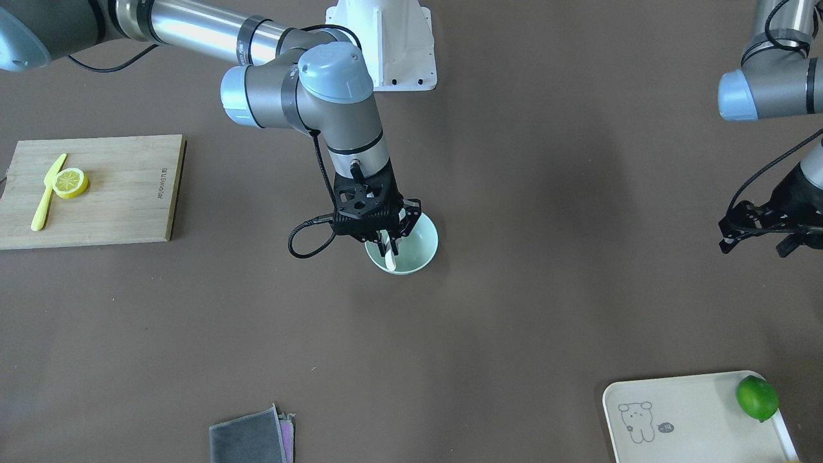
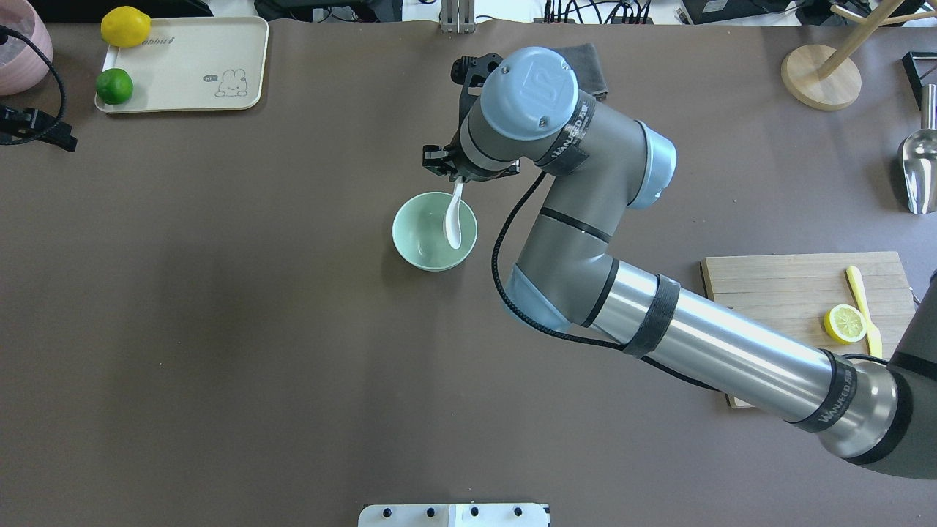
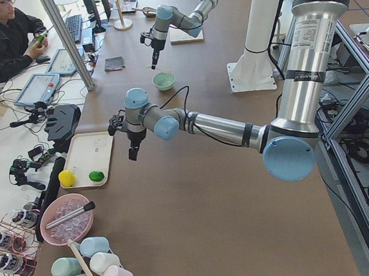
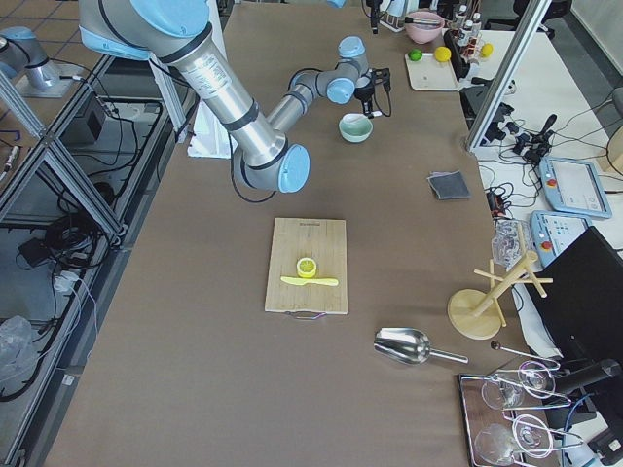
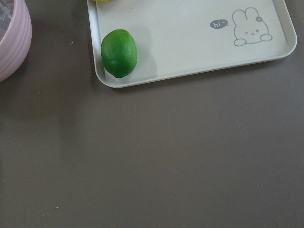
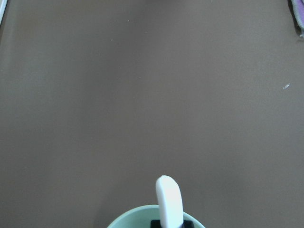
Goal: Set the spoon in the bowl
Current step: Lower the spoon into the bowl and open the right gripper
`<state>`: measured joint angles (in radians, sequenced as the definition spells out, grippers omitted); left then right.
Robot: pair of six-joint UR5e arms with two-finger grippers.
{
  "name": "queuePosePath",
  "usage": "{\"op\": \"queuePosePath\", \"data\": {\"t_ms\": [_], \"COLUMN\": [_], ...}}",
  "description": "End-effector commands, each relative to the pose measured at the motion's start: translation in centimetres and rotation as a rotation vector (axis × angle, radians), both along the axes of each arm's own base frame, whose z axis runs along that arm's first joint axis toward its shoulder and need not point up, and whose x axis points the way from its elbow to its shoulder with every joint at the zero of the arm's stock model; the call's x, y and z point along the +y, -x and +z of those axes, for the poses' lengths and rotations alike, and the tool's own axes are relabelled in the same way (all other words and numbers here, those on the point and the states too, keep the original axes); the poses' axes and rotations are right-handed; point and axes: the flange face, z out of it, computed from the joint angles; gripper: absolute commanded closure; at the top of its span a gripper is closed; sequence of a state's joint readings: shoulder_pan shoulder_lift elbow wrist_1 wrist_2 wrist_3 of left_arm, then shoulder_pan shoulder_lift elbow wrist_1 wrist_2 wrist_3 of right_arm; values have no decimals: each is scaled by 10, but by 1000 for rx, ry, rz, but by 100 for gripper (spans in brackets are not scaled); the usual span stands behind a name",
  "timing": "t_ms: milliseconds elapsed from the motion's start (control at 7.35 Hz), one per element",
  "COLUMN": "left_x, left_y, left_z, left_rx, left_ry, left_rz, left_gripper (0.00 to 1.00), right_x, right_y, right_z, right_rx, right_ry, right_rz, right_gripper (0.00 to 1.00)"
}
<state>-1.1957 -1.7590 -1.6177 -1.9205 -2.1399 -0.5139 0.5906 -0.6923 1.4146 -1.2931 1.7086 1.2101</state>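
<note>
The white soup spoon [image 2: 454, 225] hangs scoop-down inside the mint-green bowl [image 2: 417, 236]. The right pincer [image 2: 458, 180] pinches its handle just over the bowl's rim, probably so that the spoon cannot tip out when released. The left pincer [image 1: 757, 239] waits well apart from the bowl; it is wide open.

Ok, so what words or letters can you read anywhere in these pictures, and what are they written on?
"hi~": in a speech bubble on the tray, beside the bunny drawing.
"UR": on the blue cap of the right arm.
"WANFEED", as best it reads: on a black strap around that arm.
"abbit": on the tray by the lemon; its first letter is unclear.
Stamp on the cutting board: too small to read.
</note>
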Motion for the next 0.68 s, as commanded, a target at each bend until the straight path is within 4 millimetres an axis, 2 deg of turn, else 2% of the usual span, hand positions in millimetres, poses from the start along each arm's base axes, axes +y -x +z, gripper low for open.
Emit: {"op": "queuePosePath", "data": {"t_ms": [0,544], "left_x": [0,-2], "left_y": [-1,-3], "left_z": [1,3], "left_rx": [1,-1], "left_ry": [1,5], "left_rz": [2,5], "left_gripper": [2,2], "right_x": [-5,5], "right_y": [9,48], "right_z": [0,22], "right_rx": [27,50], "right_ry": [-20,-42], "right_rz": [27,32], "right_gripper": [100,100]}}
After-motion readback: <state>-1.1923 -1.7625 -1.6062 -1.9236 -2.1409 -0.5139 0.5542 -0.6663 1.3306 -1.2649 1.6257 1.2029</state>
